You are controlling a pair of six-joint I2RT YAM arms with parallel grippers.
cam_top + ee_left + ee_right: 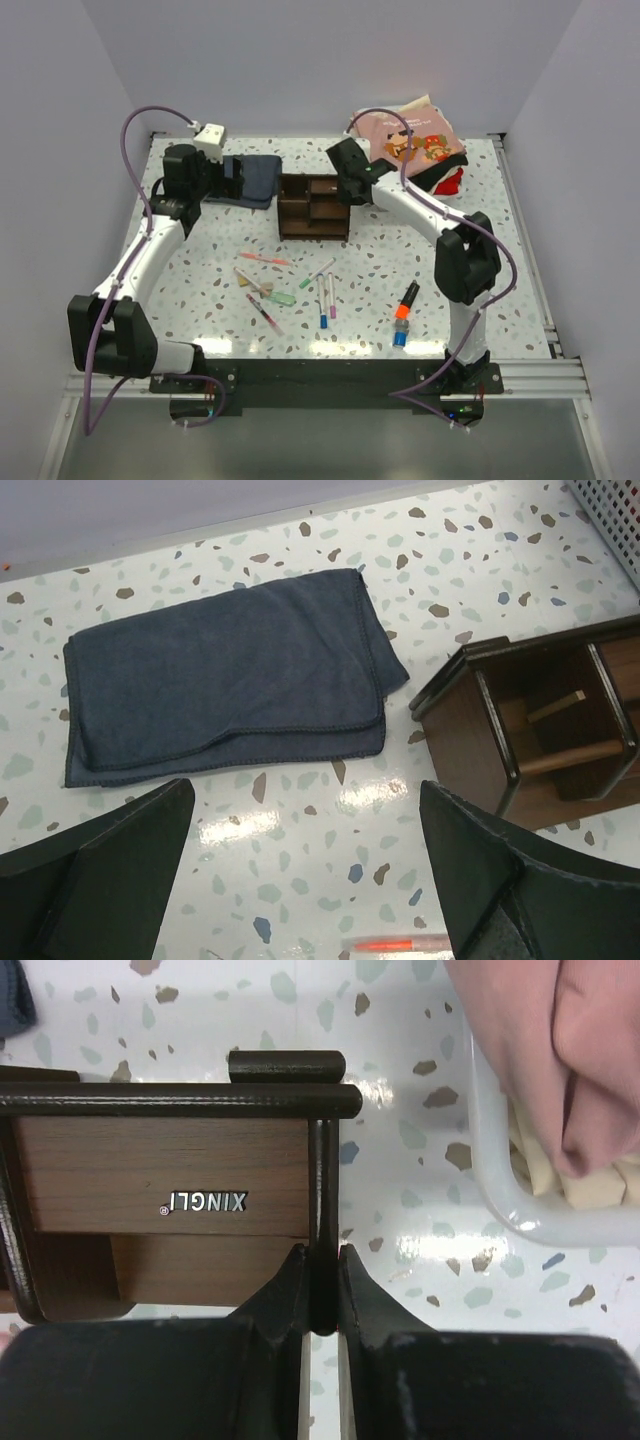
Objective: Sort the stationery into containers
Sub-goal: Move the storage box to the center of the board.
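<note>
The dark brown wooden organiser (313,206) stands at the back middle of the table with its compartments open. My right gripper (353,188) is shut on its thin right wall (322,1210); the pads (290,1280) pinch it from both sides. My left gripper (230,177) is open and empty, hovering over the table in front of the dark blue cloth (220,680), left of the organiser (545,725). Pens (322,300), a red pen (400,944), a pale green eraser (283,297), a black-orange marker (407,299) and a blue-capped bottle (399,338) lie loose in front.
A white bin (520,1205) with pink clothes (560,1050) stands just right of the organiser, at the back right (415,140). The folded cloth (255,180) lies left of the organiser. The table's raised edges run along the back and sides.
</note>
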